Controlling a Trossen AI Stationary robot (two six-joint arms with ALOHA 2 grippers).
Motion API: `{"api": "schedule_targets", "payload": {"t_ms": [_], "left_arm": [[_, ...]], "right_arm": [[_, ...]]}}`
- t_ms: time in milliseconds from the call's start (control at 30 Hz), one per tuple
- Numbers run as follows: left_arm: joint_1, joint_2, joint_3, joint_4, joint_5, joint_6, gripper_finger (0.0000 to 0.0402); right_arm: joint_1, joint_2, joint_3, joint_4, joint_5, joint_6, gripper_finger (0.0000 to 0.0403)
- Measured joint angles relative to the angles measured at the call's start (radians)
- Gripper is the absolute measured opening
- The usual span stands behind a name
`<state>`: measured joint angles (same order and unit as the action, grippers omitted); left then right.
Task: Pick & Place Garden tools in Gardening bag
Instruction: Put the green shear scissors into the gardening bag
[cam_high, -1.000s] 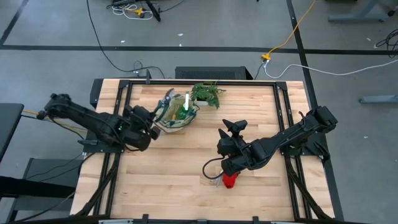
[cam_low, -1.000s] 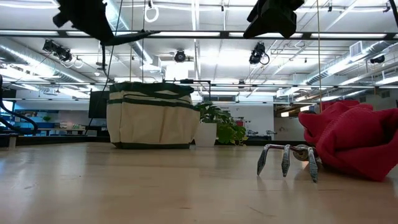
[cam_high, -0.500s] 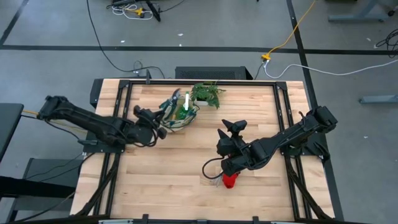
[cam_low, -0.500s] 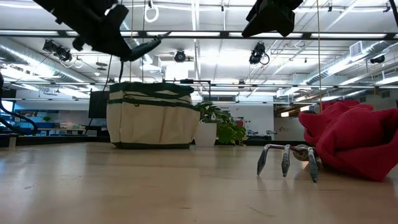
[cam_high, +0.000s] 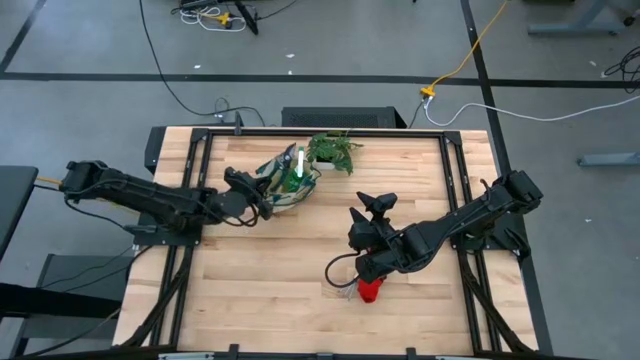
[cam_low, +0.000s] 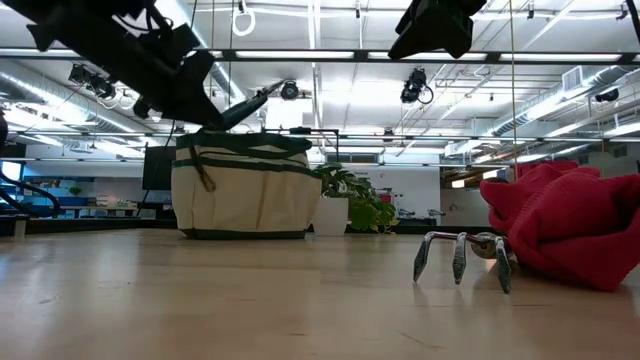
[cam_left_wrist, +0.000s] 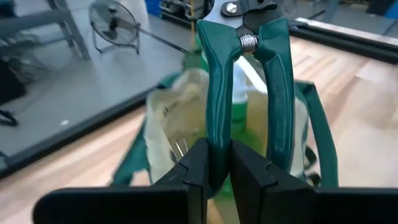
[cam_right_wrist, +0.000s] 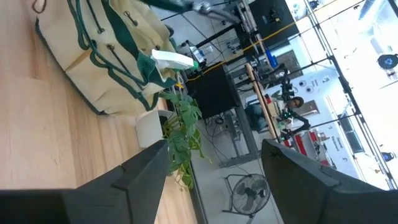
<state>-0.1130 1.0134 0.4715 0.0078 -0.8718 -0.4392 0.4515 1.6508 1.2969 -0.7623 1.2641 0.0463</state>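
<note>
The cream gardening bag (cam_high: 287, 186) with green trim stands at the table's far middle; a green spray bottle (cam_high: 298, 166) sticks up out of it. My left gripper (cam_high: 252, 196) is beside the bag's left side, shut on green-handled pruning shears (cam_left_wrist: 245, 74) that reach over the bag's rim. In the low view the shears (cam_low: 247, 103) slant just above the bag (cam_low: 245, 185). My right gripper (cam_high: 374, 206) hovers open right of the bag, holding nothing. Red gloves (cam_high: 371, 290) and the little rake (cam_low: 461, 255) lie on the table near it. My left gripper pinches one of the shears' two green handles (cam_left_wrist: 216, 118) between its two fingers (cam_left_wrist: 194, 169), near the handle's free end. The fingers come from the table's left, slanting a little downward, along the handle. The shears are lifted clear, blades pointing away over the bag.
A leafy plant in a white pot (cam_high: 335, 150) stands just right of and behind the bag. Black frame rails (cam_high: 200, 160) run along the table's sides. Bare wood lies in front of the bag and along the near edge.
My left gripper has come down and moved toward the bag, tipping from nearly level to a slight downward slant. The shears have gone with it and now reach over the bag's left rim. My right arm has kept still.
</note>
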Motion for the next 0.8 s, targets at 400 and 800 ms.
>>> {"api": "schedule_targets", "payload": {"t_ms": [400,800], "left_arm": [[0.058,0.000,-0.040,0.067,0.077,0.063,0.0047],[0.145,0.001,-0.040,0.066,0.184,0.112,0.0047]], "right_arm": [[0.000,0.000,0.000,0.006,0.001,-0.001,0.0261],[0.000,0.000,0.000,0.008,0.000,-0.001,0.0261]]}}
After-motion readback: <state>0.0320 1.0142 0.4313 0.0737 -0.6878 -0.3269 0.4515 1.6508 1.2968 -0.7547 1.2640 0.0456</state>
